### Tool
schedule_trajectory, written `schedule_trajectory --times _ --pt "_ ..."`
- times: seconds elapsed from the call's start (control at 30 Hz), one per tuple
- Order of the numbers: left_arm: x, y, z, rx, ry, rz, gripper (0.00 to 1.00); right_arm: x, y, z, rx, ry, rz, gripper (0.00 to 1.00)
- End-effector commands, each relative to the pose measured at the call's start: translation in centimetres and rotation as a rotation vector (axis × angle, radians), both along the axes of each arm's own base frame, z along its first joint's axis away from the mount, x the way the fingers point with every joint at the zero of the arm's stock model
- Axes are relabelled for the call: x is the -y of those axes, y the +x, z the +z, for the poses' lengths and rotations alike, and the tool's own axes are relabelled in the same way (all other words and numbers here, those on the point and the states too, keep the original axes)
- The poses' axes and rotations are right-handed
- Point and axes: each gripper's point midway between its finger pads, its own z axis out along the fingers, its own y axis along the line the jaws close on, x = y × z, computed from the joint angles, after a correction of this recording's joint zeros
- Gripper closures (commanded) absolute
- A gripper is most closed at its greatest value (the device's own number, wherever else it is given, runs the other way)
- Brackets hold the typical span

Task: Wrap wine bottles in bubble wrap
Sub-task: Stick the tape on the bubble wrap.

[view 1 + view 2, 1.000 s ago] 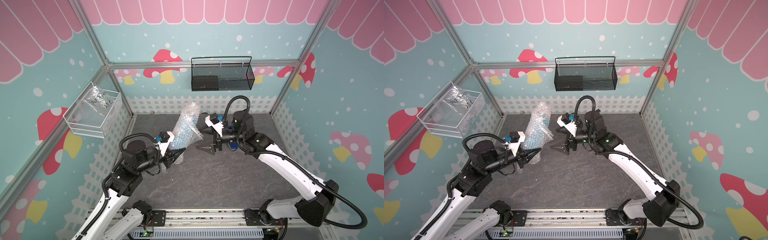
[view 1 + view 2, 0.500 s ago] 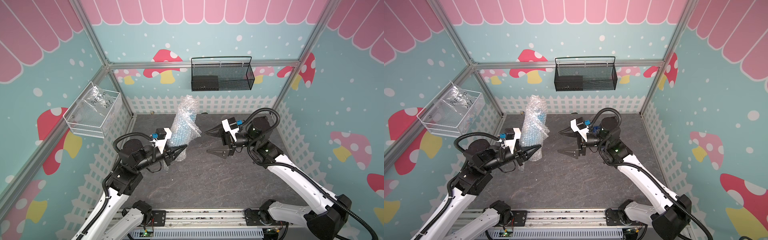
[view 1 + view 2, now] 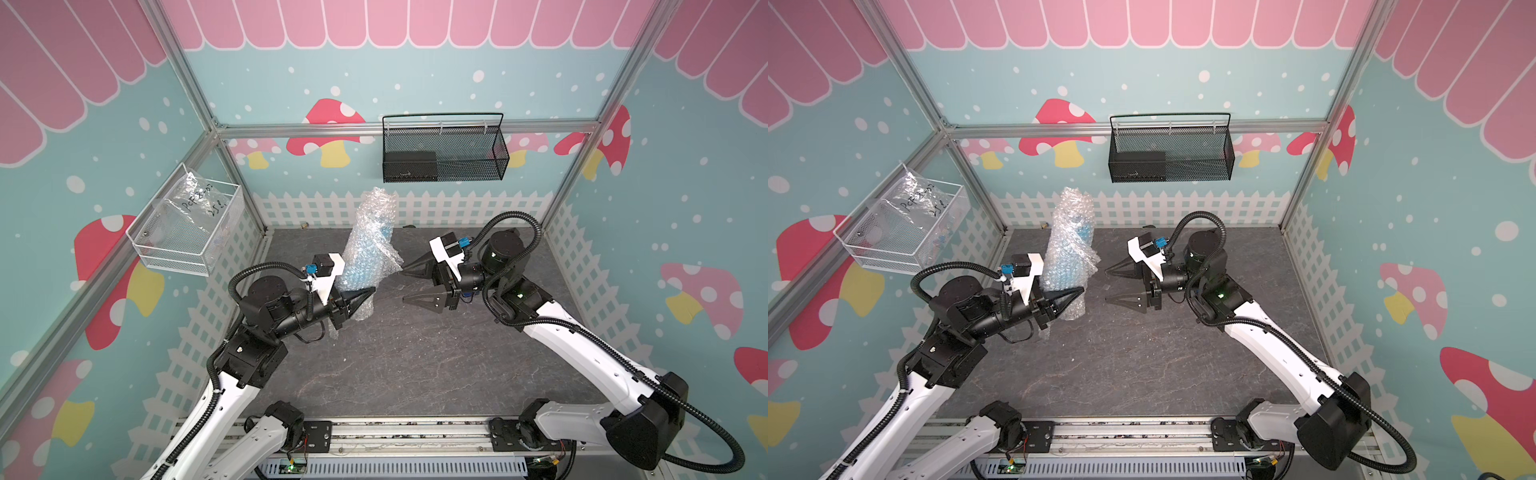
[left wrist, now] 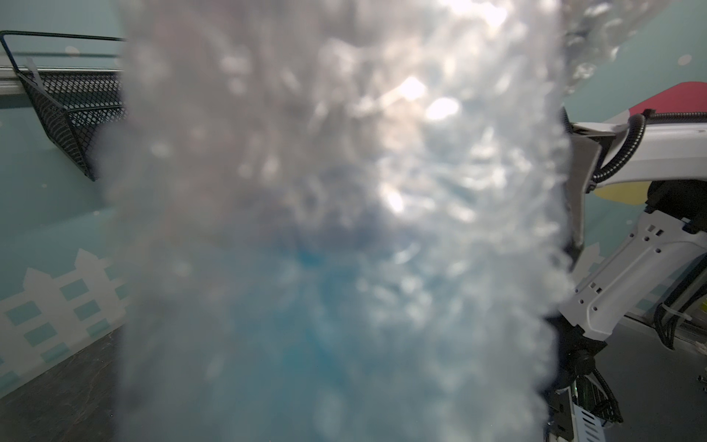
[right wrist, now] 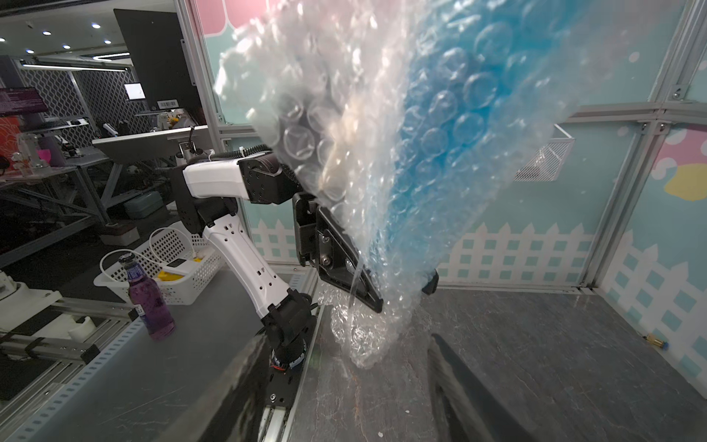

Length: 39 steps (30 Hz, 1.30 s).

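Note:
The wine bottle [image 3: 365, 264] [image 3: 1068, 266] shows bright blue through the bubble wrap [image 3: 370, 216] [image 3: 1071, 216] rolled round it. The bundle stands nearly upright above the grey floor, with loose wrap hanging below it. My left gripper [image 3: 370, 293] [image 3: 1077, 293] is shut on the bundle's lower end. In the left wrist view the bubble wrap [image 4: 325, 172] fills the picture and hides the jaws. My right gripper [image 3: 403, 286] [image 3: 1105, 286] [image 5: 344, 402] stands open just right of the bundle, not touching it. The right wrist view shows the bottle [image 5: 459, 114] and the left fingers [image 5: 344, 264] clamped on it.
A black mesh basket [image 3: 442, 153] hangs on the back wall. A white wire basket [image 3: 187, 237] with a plastic bag hangs on the left wall. A tiny object [image 3: 304, 225] lies by the back fence. Outside the cell stands a purple bottle [image 5: 151, 306].
The left gripper has raised the bundle from a lean to nearly upright. The right arm has risen a little, and its jaws have narrowed but stay open.

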Motion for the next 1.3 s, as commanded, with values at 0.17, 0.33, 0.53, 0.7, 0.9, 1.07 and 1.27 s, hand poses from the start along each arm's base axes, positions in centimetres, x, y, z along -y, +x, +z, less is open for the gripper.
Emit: schedule_trajectory --times 0.17,0.33,0.53,0.7,0.9,1.07,1.27 --pt "-0.6 -1.3 5.6 0.189 -0.088 -0.002 1.00 -1.1 0.7 0.4 -0.007 -0.019 0.008 0.70" --pt "-0.6 -1.3 5.4 0.192 -0.081 -0.003 1.00 -1.3 1.4 0.0 -0.002 -0.033 -0.025 0.87" --pt "-0.5 -2.0 5.7 0.200 -0.087 -0.026 1.00 -1.4 2.6 -0.2 0.011 -0.072 -0.091 1.00" --pt "-0.1 -2.9 5.7 0.191 -0.093 -0.079 1.00 -1.4 3.2 -0.5 0.012 -0.085 -0.124 1.00" --pt "0.6 -4.8 5.9 0.180 -0.109 -0.192 1.00 -1.6 3.7 -1.3 0.007 -0.104 -0.138 1.00" --pt "1.1 -6.0 6.3 0.166 -0.140 -0.282 1.00 -1.7 3.9 -1.3 0.007 -0.100 -0.136 1.00" --pt "2.0 -6.9 6.3 0.120 -0.171 -0.404 1.00 -2.0 3.8 -1.0 0.007 -0.091 -0.111 1.00"
